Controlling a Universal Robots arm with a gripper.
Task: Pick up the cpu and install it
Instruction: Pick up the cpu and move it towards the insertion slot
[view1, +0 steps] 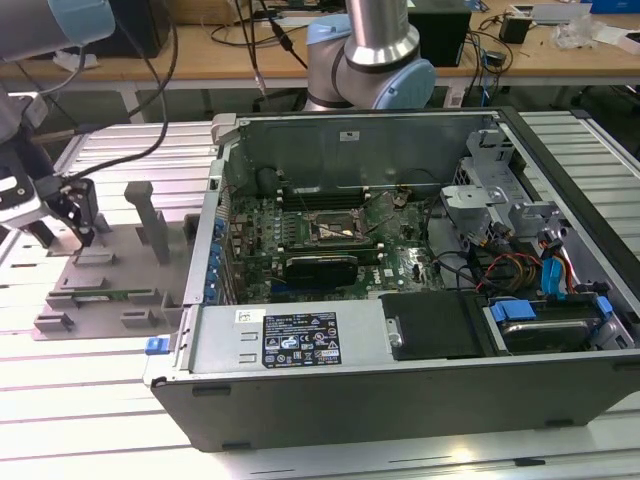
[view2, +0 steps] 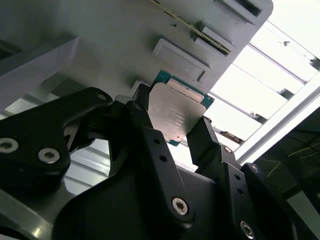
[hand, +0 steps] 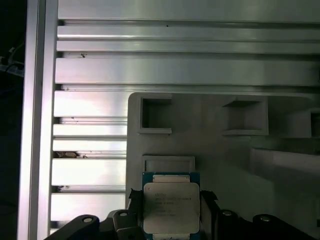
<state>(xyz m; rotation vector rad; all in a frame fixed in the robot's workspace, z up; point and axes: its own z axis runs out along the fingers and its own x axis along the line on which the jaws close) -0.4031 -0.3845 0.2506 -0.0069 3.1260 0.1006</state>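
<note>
Your claw (view2: 172, 121) is clamped on the cpu (view2: 177, 112). One black finger (view2: 205, 137) presses each opposite edge, so the chip sits between the fingertips, over the grey tray (hand: 210, 150). The open computer case (view1: 400, 385) lies well apart from your claw.

An open computer case (view1: 400, 390) sits on the ribbed surface (view1: 90, 405). A grey tray (view1: 120, 270) lies just beside it.

Cpu (hand: 171, 207): one edge is cut off by the frame in the first wrist view. In the second wrist view, the gripper (view2: 172, 122) covers parts of its rim.
</note>
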